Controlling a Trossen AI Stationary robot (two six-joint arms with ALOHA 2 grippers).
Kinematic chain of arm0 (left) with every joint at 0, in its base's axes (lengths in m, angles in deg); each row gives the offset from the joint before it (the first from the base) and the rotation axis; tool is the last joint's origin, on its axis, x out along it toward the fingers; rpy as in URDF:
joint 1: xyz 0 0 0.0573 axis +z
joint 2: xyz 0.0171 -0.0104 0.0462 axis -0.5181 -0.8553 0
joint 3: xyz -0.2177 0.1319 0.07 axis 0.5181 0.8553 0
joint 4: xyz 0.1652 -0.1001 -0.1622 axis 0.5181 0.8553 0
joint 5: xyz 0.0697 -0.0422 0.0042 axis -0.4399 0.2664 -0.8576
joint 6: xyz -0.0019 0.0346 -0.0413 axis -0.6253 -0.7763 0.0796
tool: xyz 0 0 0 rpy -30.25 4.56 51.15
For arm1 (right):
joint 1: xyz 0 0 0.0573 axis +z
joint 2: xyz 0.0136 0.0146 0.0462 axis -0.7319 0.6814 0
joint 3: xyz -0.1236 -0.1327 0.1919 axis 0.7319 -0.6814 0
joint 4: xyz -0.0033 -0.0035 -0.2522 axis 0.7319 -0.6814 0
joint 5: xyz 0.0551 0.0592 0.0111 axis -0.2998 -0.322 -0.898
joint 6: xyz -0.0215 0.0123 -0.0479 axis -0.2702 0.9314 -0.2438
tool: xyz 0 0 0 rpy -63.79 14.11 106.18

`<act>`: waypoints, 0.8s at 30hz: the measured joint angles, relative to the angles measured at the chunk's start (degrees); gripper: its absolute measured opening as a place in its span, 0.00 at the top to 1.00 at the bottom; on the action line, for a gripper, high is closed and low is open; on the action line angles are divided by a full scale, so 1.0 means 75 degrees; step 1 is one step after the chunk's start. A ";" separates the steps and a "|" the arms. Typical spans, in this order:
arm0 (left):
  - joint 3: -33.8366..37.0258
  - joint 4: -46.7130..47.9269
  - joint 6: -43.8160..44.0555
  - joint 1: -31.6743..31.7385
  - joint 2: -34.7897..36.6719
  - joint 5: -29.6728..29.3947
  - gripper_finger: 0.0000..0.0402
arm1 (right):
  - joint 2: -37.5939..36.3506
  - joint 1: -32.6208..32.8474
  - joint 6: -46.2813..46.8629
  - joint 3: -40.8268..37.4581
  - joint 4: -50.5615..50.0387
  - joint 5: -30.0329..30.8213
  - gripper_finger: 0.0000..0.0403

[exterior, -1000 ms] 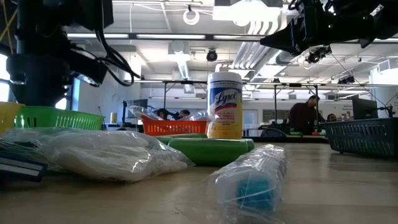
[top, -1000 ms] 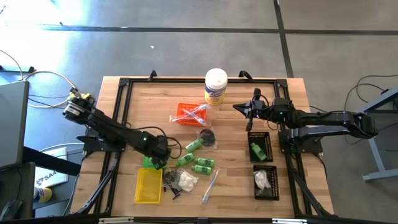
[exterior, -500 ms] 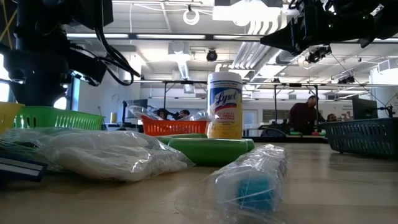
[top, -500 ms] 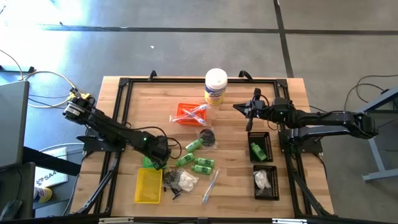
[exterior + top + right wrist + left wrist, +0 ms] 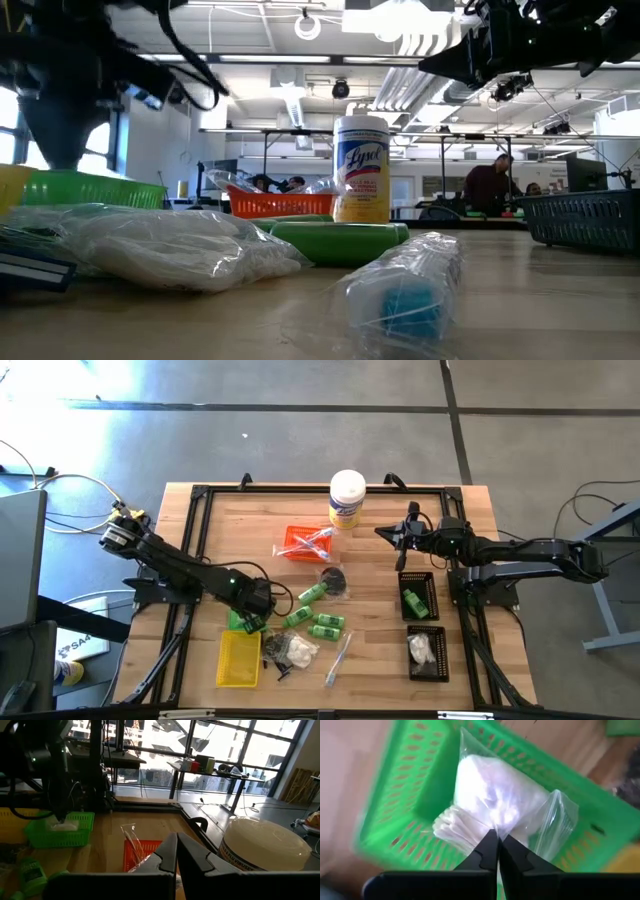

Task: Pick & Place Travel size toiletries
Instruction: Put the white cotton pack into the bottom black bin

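From above, the left end effector (image 5: 250,618) is down in the green tray (image 5: 238,622) beside the yellow tray (image 5: 239,658), while the right end effector (image 5: 383,532) hangs over the surface (image 5: 200,560) near the white canister (image 5: 347,499). An orange tray (image 5: 306,544) holds clear-wrapped sticks; one black tray (image 5: 417,596) holds a green bottle (image 5: 411,601), the other black tray (image 5: 427,652) a white bagged item (image 5: 421,649). Loose on the surface lie four green bottles (image 5: 313,594), a bag of white fluff (image 5: 298,650) and a wrapped stick (image 5: 338,659). At surface level, the canister (image 5: 361,169) reads "Lysol"; a bagged item (image 5: 150,248) and a clear-wrapped item with a blue end (image 5: 405,285) lie in front, and a person (image 5: 488,184) stands in the room behind. From the left wrist, the end effector (image 5: 498,851) is pinched shut on the clear bag of white fluff (image 5: 492,802) lying inside the green tray (image 5: 405,785). From the right wrist, the end effector (image 5: 176,851) has its fingers together and empty, with the canister's lid (image 5: 265,842), the orange tray (image 5: 135,852) and the green tray (image 5: 60,831) ahead.
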 joint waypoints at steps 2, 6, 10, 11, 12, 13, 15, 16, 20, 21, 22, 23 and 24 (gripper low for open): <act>-0.0326 0.0399 -0.0035 0.0000 0.0093 -0.0048 1.00 | 0.0000 -0.0003 0.0000 0.0000 -0.0033 0.0003 0.99; -0.1104 0.1340 -0.0197 0.0000 0.0314 -0.0454 1.00 | 0.0000 -0.0001 -0.0020 0.0003 -0.0057 0.0003 0.99; -0.1945 0.2100 -0.0587 0.0000 0.0637 -0.1225 1.00 | 0.0000 0.0000 -0.0020 0.0003 -0.0067 0.0000 0.99; -0.2136 0.2151 -0.0727 0.0000 0.0765 -0.1463 1.00 | 0.0000 0.0000 -0.0020 0.0003 -0.0070 0.0000 0.99; -0.2315 0.2230 -0.0877 0.0000 0.0887 -0.1712 1.00 | -0.0003 0.0000 -0.0020 0.0003 -0.0059 -0.0006 0.99; -0.2468 0.2263 -0.1068 0.0000 0.1027 -0.1968 1.00 | -0.0003 0.0000 -0.0020 0.0003 -0.0061 -0.0003 0.99; -0.2681 0.2145 -0.1440 0.0000 0.1366 -0.2533 1.00 | 0.0000 0.0000 -0.0014 0.0003 -0.0064 -0.0005 0.99; -0.2710 0.2032 -0.1622 0.0000 0.1544 -0.2754 1.00 | -0.0003 0.0000 -0.0012 0.0003 -0.0054 -0.0010 0.99; -0.2523 0.1089 -0.2314 0.0000 0.2381 -0.3471 1.00 | 0.0000 -0.0003 -0.0003 0.0003 -0.0050 -0.0141 0.99; -0.2406 0.0802 -0.2439 0.0000 0.2554 -0.3556 1.00 | 0.0000 -0.0002 -0.0001 0.0003 -0.0050 -0.0225 0.99; -0.2268 0.0481 -0.2560 0.0000 0.2729 -0.3649 1.00 | 0.0000 0.0000 0.0000 0.0003 -0.0048 -0.0297 0.99; -0.2101 0.0165 -0.2686 0.0000 0.2873 -0.3700 1.00 | -0.0001 0.0000 0.0000 0.0003 -0.0029 -0.0399 0.99; -0.1913 -0.0134 -0.2813 0.0000 0.2980 -0.3722 1.00 | 0.0000 0.0000 0.0001 0.0003 0.0010 -0.0484 0.99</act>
